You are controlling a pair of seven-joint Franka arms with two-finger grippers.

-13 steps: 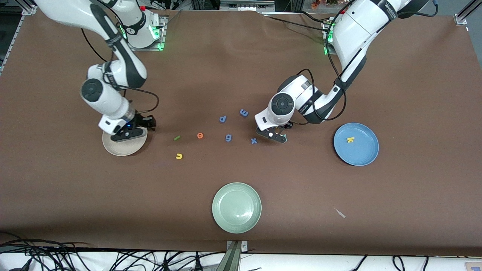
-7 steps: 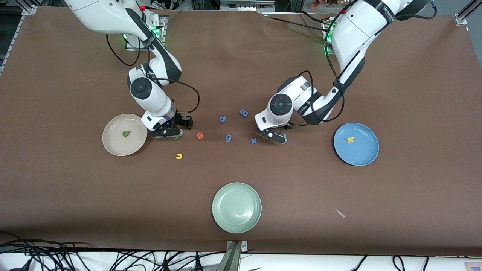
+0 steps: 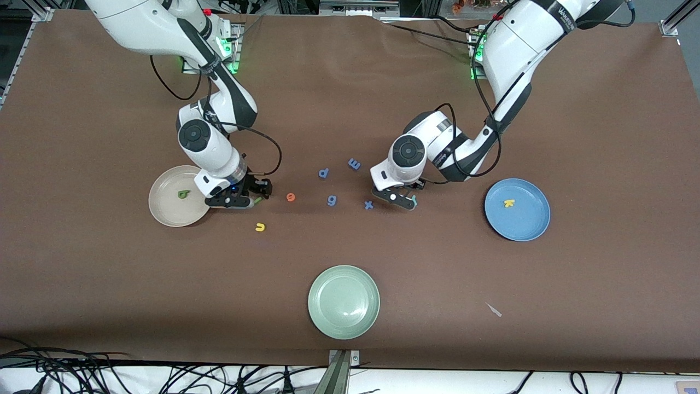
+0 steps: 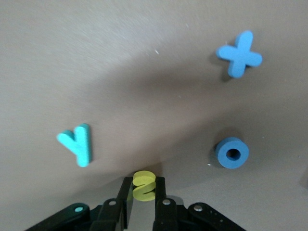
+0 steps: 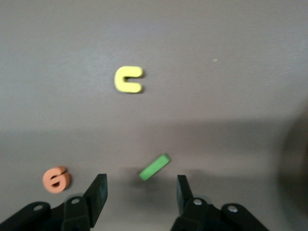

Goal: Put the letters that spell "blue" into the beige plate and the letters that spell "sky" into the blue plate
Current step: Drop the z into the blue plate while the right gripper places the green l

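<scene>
On the brown surface (image 3: 601,137), the beige plate (image 3: 164,210) holds the green b (image 3: 183,193). Beside it, the right gripper (image 5: 142,192) spreads its jaws around the green l (image 5: 154,167). The left gripper (image 4: 143,195) pinches the yellow s (image 4: 144,186), the teal y (image 4: 77,143) just beside.

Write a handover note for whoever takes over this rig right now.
Left gripper: fingers shut on the yellow s, low over the table by the teal y.
Right gripper: fingers open around the green bar l, beside the beige plate.
Done: green b in the beige plate; yellow k in the blue plate.
Left: s and y to the blue plate; l, orange e and yellow u to the beige plate.
</scene>
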